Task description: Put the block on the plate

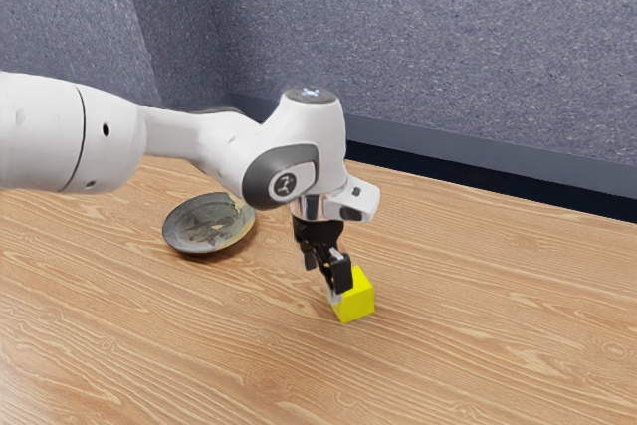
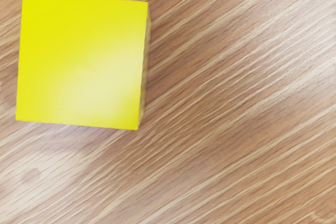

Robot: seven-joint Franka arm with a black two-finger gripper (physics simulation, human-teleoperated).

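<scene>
Block [image 1: 356, 300] sits flat on the table [image 1: 478, 355], farther from the table's wall-side edge than the plate [image 1: 205, 225], which lies well apart from it and holds no block. My gripper [image 1: 326, 276] hangs beside the yellow cube, jaws parted, nothing between them. I judge this to be the lining-up before the grasp; the carry and the setting down are yet to do.

In the wrist view the cube's top lies off to one side of my hand's aim, so I shouldn't simply close here. The next move calls for a small sideways shift to centre over it, fingers squared to two opposite faces, then a straight descent and a firm close. Coming down off-centre, I could land a fingertip on its top or shove it along the wood.
</scene>
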